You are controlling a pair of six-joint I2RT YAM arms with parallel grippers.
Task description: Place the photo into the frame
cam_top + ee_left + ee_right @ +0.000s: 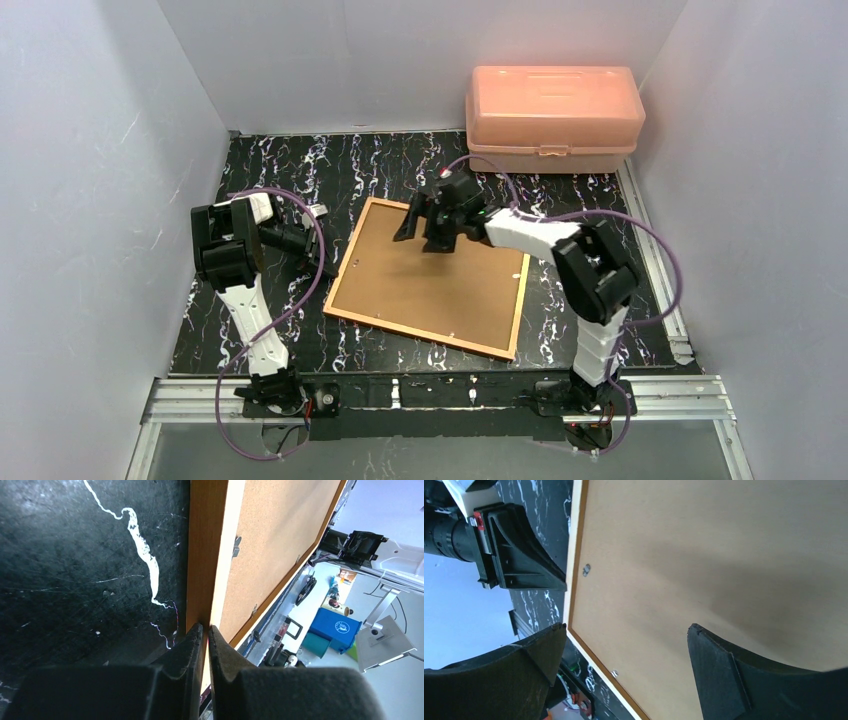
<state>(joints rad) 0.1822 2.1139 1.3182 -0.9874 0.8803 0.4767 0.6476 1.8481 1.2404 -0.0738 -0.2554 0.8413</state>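
Frame (200, 555) lies flat on the black marbled table (280, 170), about mid-table and skewed, with its near left corner closest to your left arm. The brown backing board (430, 285) sits inside the rails and covers the whole opening. A pale strip (222, 555) runs beside the board, and it is the left rail's own top face. Small metal tabs (586, 570) dot the board's margin. Your left gripper (206, 629) comes in low from the side. Its fingers are drawn almost together with only a thin slit between them, and the tips are right at the outer edge of the left rail. It is not clear whether the tips nip anything. Your right gripper (624, 630) hangs over the far part of the board, fingers spread wide and holding nothing. Bare board shows between them, and they are not touching it. The pink plastic box (553, 110) stands at the back right, well apart from the frame.
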